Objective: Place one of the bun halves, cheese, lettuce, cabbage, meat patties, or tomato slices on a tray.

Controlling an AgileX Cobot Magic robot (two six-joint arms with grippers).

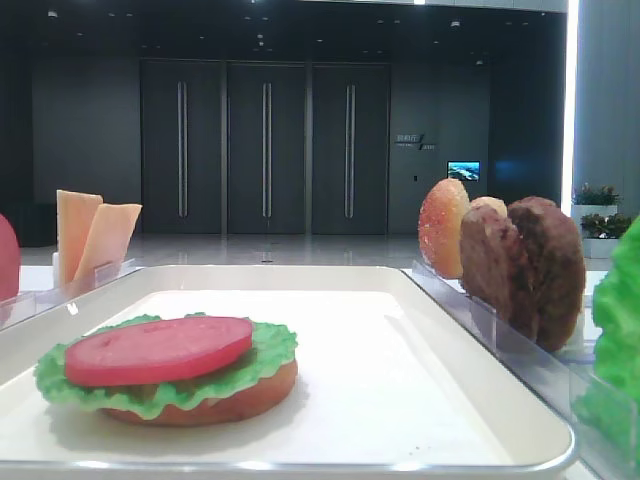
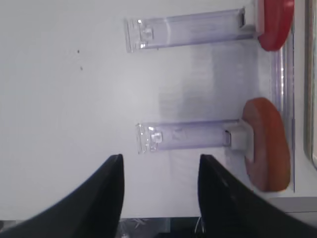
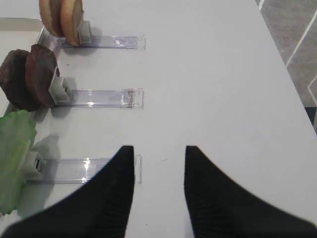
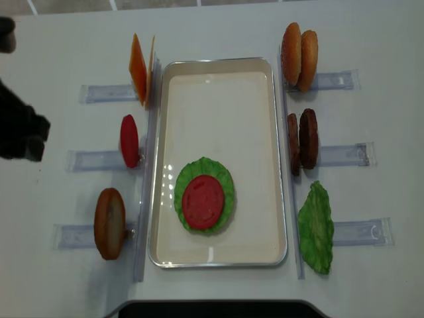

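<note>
The white tray (image 4: 278, 159) lies mid-table. On it sits a stack: a bun half (image 1: 215, 405), lettuce (image 4: 228, 192), and a tomato slice (image 4: 203, 201) on top. Left of the tray, clear holders carry cheese (image 4: 139, 69), another tomato slice (image 4: 129, 140) and a bun half (image 4: 109, 223). On the right stand two bun halves (image 4: 299, 48), meat patties (image 4: 303, 139) and a lettuce leaf (image 4: 317, 227). My left gripper (image 2: 160, 158) is open and empty over bare table beside the bun half (image 2: 267, 144). My right gripper (image 3: 159, 148) is open and empty, right of the lettuce holder (image 3: 84, 168). No cabbage shows.
Narrow clear plastic holders (image 4: 344, 154) stick out from both long sides of the tray. My left arm (image 4: 20, 129) shows dark at the far left of the top view. The table's edge runs just below the left fingers (image 2: 114, 198).
</note>
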